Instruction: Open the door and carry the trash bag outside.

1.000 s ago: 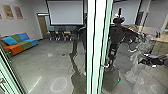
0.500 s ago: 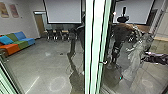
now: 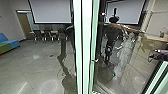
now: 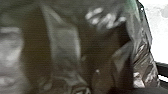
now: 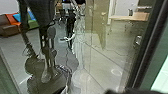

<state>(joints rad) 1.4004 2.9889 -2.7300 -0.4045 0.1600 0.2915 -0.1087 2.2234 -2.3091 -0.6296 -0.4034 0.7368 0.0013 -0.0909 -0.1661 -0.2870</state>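
Black trash bag: one | sofa: one | jaws' opening, hold: can't tell

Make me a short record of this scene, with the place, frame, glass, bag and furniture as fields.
Place: indoors, grey floor
Frame: pale, upright, mid head view
Glass: clear, with a dark robot-like reflection
Bag: dark, shiny, creased, close to the left wrist camera; whether held, can't tell
Sofa: blue and green parts in head view
Screen: white, dark-edged
Chairs: dark, lower than the screen
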